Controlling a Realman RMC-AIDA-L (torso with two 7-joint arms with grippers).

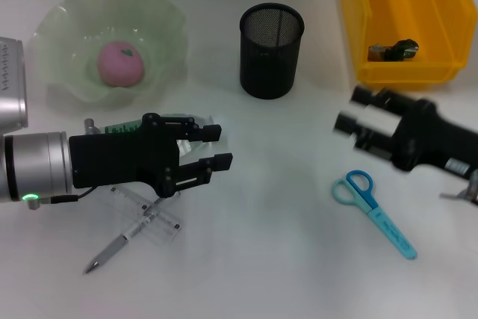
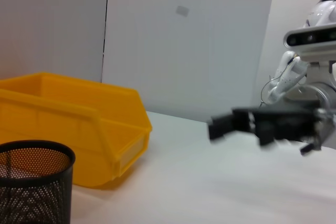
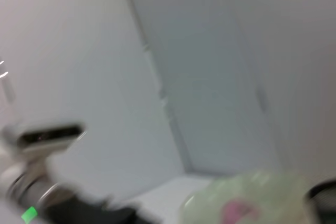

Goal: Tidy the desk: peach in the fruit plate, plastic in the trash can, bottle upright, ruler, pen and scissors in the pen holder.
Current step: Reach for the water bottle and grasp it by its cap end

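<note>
peach (image 1: 121,63) in plate (image 1: 67,72), scissors (image 1: 373,209) flat

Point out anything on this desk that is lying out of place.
Three things lie loose on the table: the blue scissors near the right pincer, and the pen crossing the clear ruler under the open left pincer. None is in the black pen holder. The peach already sits in the fruit plate.

My left arm's brushed-metal sleeve (image 1: 37,166) shines above the smooth matt white table (image 1: 276,259). Black wire-mesh pen holder (image 1: 271,50), glossy yellow plastic bin (image 1: 403,13), translucent frosted green plate (image 1: 75,28), clear plastic ruler (image 1: 149,218).
</note>
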